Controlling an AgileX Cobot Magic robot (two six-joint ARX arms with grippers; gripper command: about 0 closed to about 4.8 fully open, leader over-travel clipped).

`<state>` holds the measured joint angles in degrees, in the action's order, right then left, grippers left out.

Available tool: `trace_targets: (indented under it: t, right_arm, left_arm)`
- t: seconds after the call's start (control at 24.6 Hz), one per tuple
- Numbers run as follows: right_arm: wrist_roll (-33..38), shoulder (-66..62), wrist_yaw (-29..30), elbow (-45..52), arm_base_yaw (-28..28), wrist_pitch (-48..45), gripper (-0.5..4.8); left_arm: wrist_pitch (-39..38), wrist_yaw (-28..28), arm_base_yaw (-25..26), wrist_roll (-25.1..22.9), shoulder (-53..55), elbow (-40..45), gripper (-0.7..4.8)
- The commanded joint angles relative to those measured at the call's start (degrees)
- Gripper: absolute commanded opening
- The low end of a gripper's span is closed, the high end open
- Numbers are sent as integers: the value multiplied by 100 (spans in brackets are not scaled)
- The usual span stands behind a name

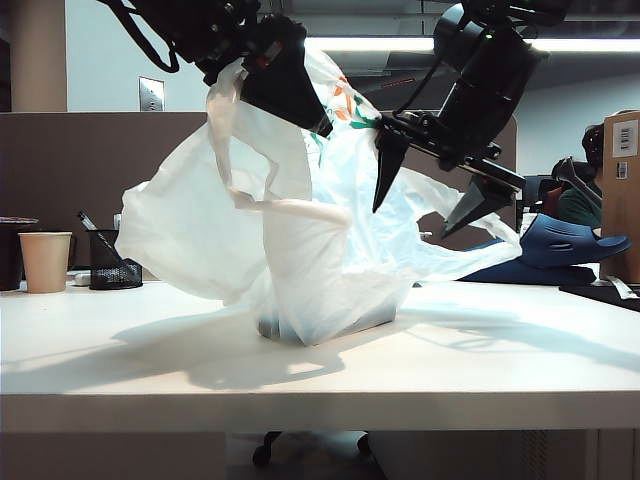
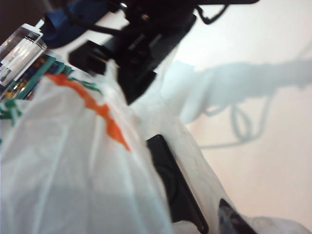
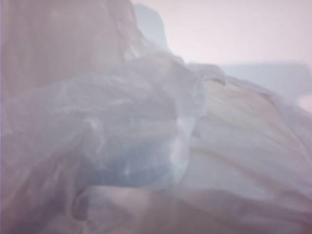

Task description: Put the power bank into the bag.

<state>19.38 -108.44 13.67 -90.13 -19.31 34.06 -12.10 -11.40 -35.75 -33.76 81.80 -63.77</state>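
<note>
Power bank (image 2: 174, 187), a smooth black slab, lies inside the crinkly bag (image 1: 300, 240) (thin, translucent); left gripper (image 1: 290, 85) and right gripper (image 1: 430, 195) both gape above it.

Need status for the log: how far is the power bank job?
Looks nearly done: the power bank lies inside the bag, whose bottom rests on the table. Right tool is open beside the bag; left tool sits at its top, grip unclear. Left: letting go and pulling back.

Bright ceiling strip light (image 1: 430, 44), soft shadows on table (image 1: 520, 360), right wrist view blurred, perhaps veiled by plastic
</note>
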Motion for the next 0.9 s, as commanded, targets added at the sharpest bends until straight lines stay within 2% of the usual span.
trace_targets:
  t: [0.04,0.49,0.9]
  right_arm:
    - [37,17,31,-17,2,-334,479]
    - [50,22,7,-651,70,-149,479]
    - [-35,208,63,-763,151,278,479]
  left_arm:
    - [-157,-44,2,15,-35,-39,408]
    - [-251,-20,15,13,-35,-39,408]
    - [-203,-24,15,15,-328,-42,408]
